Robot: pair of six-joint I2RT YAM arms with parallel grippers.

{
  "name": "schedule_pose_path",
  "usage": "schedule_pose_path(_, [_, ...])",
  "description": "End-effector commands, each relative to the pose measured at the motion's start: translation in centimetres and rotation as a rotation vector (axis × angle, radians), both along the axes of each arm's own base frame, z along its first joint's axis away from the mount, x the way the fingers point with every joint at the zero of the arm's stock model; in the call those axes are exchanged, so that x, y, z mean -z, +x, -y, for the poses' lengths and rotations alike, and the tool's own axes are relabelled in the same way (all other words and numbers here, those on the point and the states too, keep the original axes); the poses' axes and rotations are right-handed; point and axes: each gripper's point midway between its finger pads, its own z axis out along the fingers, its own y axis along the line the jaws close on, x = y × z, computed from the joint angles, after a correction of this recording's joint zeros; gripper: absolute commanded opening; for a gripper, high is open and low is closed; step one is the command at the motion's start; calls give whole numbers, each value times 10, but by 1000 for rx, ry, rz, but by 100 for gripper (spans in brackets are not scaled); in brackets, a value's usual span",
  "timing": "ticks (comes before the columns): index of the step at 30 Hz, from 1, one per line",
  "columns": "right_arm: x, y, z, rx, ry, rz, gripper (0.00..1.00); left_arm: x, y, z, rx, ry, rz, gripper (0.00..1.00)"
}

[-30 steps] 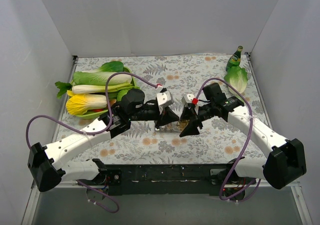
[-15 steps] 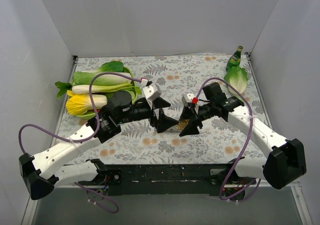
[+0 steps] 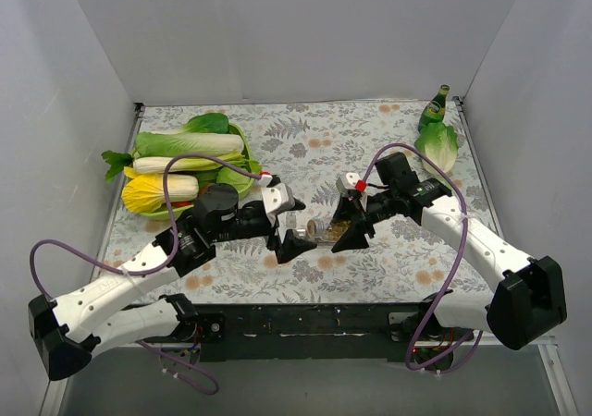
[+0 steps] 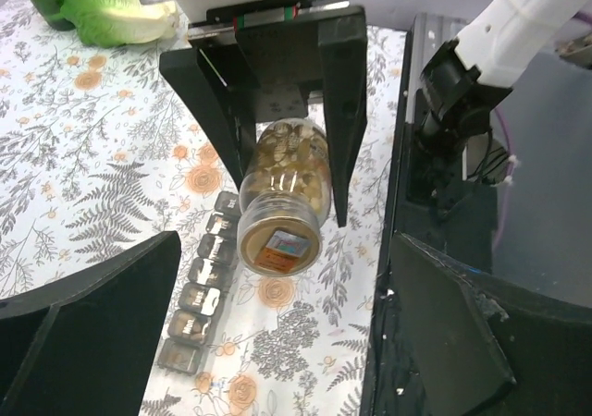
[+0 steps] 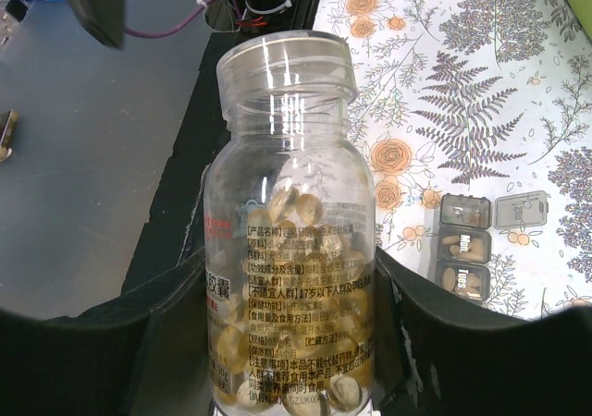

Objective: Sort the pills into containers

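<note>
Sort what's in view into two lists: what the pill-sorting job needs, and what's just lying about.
For the job:
pill bottle, clamped in the right pincer
compartment strip, with pills in some cells

Lying about:
green bottle
lettuce leaf
pile of leafy vegetables

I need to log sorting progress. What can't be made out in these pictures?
Left wrist view: what lies in the containers is too small and dark to tell.
Right wrist view: only one end of the containers shows; the right gripper and the frame edge cut off the rest.
Top view: the containers are almost wholly hidden behind the bottle and the right gripper.
</note>
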Motion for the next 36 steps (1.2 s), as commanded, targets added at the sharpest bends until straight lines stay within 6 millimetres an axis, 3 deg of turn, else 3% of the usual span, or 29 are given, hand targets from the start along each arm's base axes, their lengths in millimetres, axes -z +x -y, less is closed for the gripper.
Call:
schedule_pose_path(1, [-12, 0, -4, -18, 43, 18, 6, 1, 7, 6, 25, 26, 78, 98])
schedule_pose_path(8, [-11, 1, -4, -16, 42, 17, 6, 10, 14, 17, 29, 37, 50, 98])
schedule_pose_path(12, [-10, 1, -4, -16, 41, 15, 6, 11, 16, 19, 20, 37, 29, 89])
schedule_pose_path(15, [-10, 1, -4, -15, 41, 17, 6, 10, 15, 20, 24, 38, 10, 65])
schedule_pose_path(18, [-10, 1, -4, -15, 40, 16, 6, 11, 15, 20, 13, 34, -21, 53])
schedule_pose_path(20, [-10, 1, -4, -15, 39, 16, 6, 11, 14, 19, 3, 31, -49, 39])
schedule_pose_path(31, [-8, 1, -3, -11, 37, 24, 6, -12, 4, -1, -93, -81, -193, 26])
schedule_pose_path(36, [-7, 2, -3, -6, 29, 29, 6, 0, 5, -12, -170, -71, -285, 23])
